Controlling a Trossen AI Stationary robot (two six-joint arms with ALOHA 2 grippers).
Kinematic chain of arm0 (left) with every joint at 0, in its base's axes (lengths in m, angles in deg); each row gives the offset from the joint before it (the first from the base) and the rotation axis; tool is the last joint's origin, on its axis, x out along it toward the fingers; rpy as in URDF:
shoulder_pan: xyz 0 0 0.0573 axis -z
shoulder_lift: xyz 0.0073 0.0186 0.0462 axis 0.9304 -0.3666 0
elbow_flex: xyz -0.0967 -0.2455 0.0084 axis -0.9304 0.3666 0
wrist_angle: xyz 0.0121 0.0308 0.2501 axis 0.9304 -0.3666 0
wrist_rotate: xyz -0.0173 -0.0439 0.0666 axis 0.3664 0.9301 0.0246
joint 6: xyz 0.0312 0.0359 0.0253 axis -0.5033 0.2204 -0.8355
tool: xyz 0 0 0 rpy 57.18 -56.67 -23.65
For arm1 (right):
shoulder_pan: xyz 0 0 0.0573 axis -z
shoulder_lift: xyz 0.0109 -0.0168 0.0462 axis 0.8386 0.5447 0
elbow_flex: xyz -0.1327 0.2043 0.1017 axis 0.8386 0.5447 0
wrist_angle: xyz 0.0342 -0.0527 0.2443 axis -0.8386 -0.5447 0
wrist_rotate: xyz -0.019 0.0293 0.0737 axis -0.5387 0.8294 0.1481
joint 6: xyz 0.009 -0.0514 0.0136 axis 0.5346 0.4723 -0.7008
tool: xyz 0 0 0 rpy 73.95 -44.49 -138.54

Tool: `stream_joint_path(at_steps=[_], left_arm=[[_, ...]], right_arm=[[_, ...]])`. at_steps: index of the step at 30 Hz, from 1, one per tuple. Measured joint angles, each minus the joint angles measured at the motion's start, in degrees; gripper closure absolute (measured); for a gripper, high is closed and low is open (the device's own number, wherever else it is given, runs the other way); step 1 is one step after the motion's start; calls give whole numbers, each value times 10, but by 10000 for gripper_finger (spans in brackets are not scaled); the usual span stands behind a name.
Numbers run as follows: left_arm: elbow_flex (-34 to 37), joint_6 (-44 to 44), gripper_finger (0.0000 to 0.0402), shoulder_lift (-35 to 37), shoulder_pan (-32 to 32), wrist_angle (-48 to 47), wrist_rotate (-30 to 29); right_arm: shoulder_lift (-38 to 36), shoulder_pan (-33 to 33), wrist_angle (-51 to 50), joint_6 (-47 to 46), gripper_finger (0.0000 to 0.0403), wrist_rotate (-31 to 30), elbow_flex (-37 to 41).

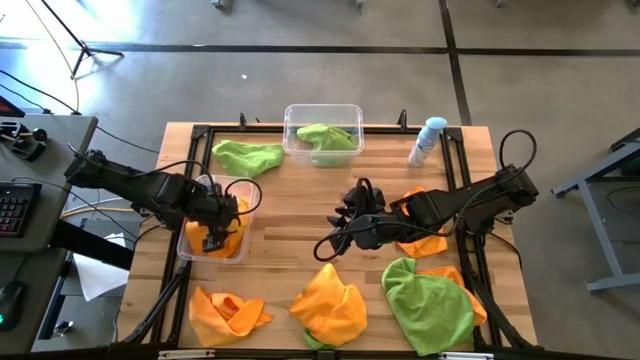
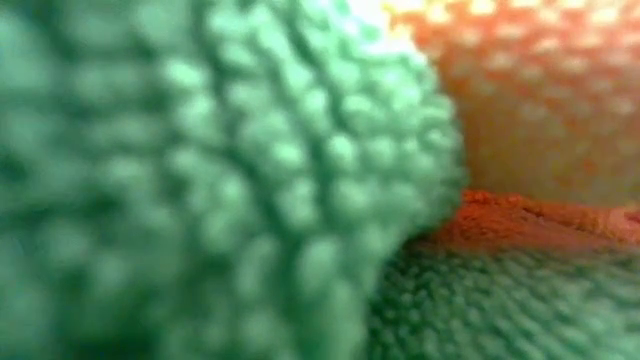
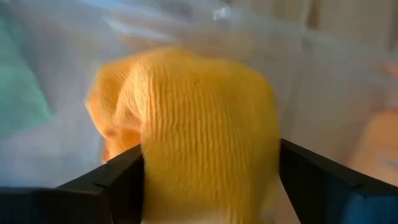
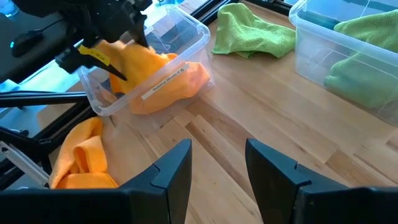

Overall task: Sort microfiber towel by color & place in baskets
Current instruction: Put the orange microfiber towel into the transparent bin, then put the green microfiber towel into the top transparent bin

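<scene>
Low view: blurred towels (image 2: 200,170) only.

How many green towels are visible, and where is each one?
4: one green towel inside the far basket, one on the table beside it, one at the near right, one peeking out from under the orange towel at the near middle. Others may be hidden beneath.

towels (image 1: 333,308): nubby matt cloth | baskets (image 1: 322,112): clear glossy plastic | table (image 1: 300,215): smooth wood planks
</scene>
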Motion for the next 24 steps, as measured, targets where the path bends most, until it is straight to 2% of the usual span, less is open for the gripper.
stream_joint_path(at_steps=[4, 7, 9, 15, 17, 20, 24], left_arm=[[-31, 9, 95, 1, 0, -44, 6], [-69, 18, 96, 7, 0, -73, -18], [-92, 25, 96, 13, 0, -79, -38], [-124, 42, 96, 32, 0, -78, -41], [-123, 54, 96, 37, 0, -80, -42], [-123, 69, 96, 43, 0, -78, -49], [-123, 69, 96, 52, 4, -51, -68]], right_arm=[[0, 0, 0, 1, 259, 1, 0], [0, 0, 0, 1, 259, 1, 0], [0, 0, 0, 0, 259, 1, 0], [0, 0, -10, -19, 259, 1, 0], [0, 0, -38, -63, 259, 5, 0], [0, -7, -113, -179, 259, 20, 0], [3, -33, -203, -316, 259, 62, 0]])
